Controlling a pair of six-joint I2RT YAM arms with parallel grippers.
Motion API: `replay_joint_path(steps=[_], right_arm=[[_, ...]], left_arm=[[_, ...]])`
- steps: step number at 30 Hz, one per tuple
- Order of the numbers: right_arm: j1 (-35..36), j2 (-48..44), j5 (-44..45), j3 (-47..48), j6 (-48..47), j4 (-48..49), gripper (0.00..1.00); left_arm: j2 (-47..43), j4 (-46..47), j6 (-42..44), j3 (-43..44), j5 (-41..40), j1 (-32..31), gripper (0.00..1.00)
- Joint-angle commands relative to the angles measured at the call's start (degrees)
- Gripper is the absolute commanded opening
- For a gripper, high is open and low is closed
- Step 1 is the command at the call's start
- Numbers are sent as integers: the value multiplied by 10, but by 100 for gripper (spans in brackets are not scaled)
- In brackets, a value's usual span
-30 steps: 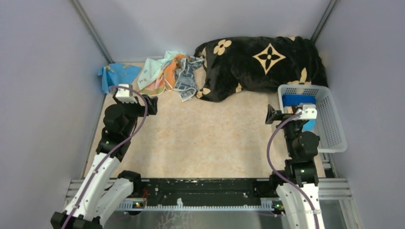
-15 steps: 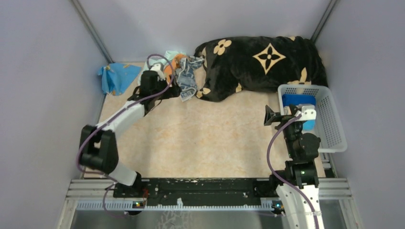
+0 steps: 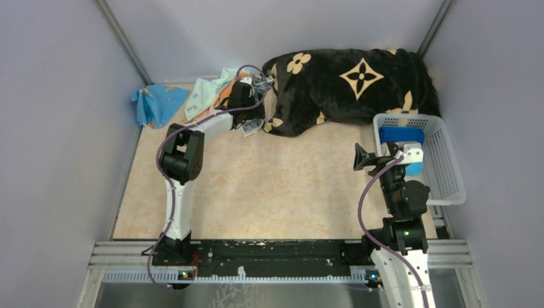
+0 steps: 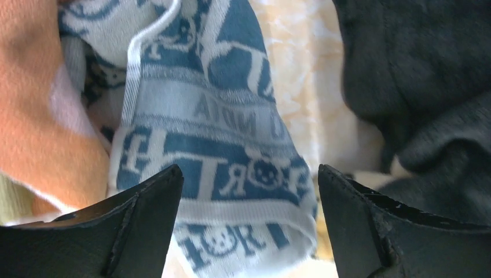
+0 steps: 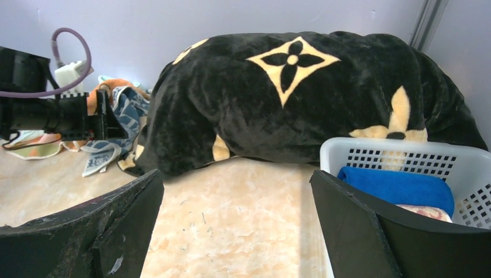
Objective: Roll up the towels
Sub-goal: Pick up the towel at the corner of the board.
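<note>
Top external view: the pale marbled table (image 3: 289,186) fills the middle. The plush black blanket (image 3: 353,80) with beige flower motifs lies heaped along its far edge, right of centre. A white mesh basket (image 3: 449,173) stands at the right edge, touching the blanket's near right end. It holds a blue bundle (image 3: 401,135).

The left arm reaches far across the table to the heap of towels just left of the blanket. The right arm stands bent up near its base, beside the basket.

In the heap, the mint green towel (image 3: 204,93) lies furthest left, spread flat. The orange towel (image 4: 35,116) is crumpled beside it. The grey-blue patterned towel (image 4: 220,145) lies on the right, close against the blanket's near left corner. This towel is bunched into a narrow strip whose long axis runs far to near. Its hemmed end points to the near edge of the table. A crumpled blue cloth (image 3: 154,102) sits apart in the far left corner.

The left gripper (image 4: 249,174) has its jaws spread wide, one on each side of that hemmed end, pinching nothing. Whether the fingers touch the table cannot be told. The right gripper (image 5: 236,176) hangs over bare table, jaws spread fully, facing the blanket.
</note>
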Motion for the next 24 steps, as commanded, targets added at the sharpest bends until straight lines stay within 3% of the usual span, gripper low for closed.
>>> replay_joint_path(steps=[1,6,12,16,24], right_arm=[[6,-3,-3,0,-7,23,99],[8,1,-3,0,-8,23,99],[8,3,-2,1,-10,18,99],[8,3,-2,1,-11,20,99],[9,-1,-5,3,-11,18,99]], left_arm=[[59,-13,32,70,-35,2,91],[113,-29,43,131,-37,5,77],[113,-49,45,177,26,16,26],[35,-7,46,164,71,16,2],[-119,56,61,187,127,17,0]])
